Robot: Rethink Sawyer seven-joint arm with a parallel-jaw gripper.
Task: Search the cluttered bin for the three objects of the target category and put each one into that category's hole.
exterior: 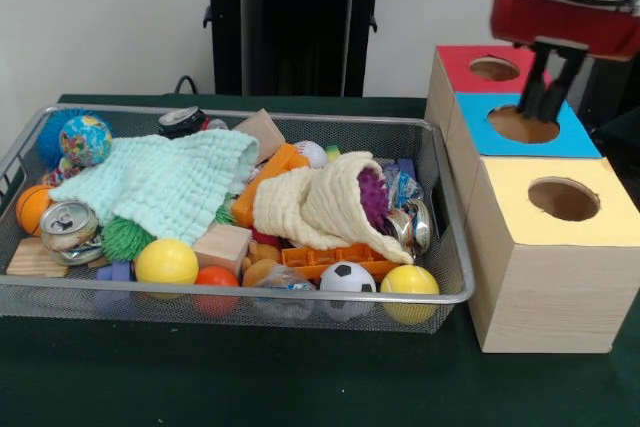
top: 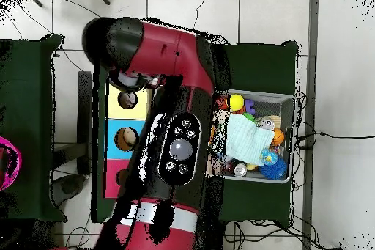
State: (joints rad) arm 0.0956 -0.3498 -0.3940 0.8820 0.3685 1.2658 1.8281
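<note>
The cluttered bin [exterior: 250,299] of silver wire mesh stands at the left, full of mixed things. They include a mint knitted cloth [exterior: 165,182], a cream cloth [exterior: 320,207], yellow balls [exterior: 166,261], a small football [exterior: 347,277], a globe ball [exterior: 85,139], crushed cans [exterior: 68,227] and wooden blocks [exterior: 222,245]. Three boxes with holes stand to its right: red top [exterior: 494,69], blue top [exterior: 523,125], yellow top [exterior: 563,199]. My gripper [exterior: 540,113] hangs just above the blue box's hole, fingers apart, nothing seen between them. In the overhead view the arm hides the gripper and part of the bin [top: 287,99].
The bin also holds an orange ball [exterior: 33,207], a green spiky ball [exterior: 127,239], a purple spiky ball [exterior: 372,197] under the cream cloth and orange plastic bricks [exterior: 335,259]. The black pedestal [exterior: 295,22] stands behind the bin. The green table [exterior: 250,377] runs along the front.
</note>
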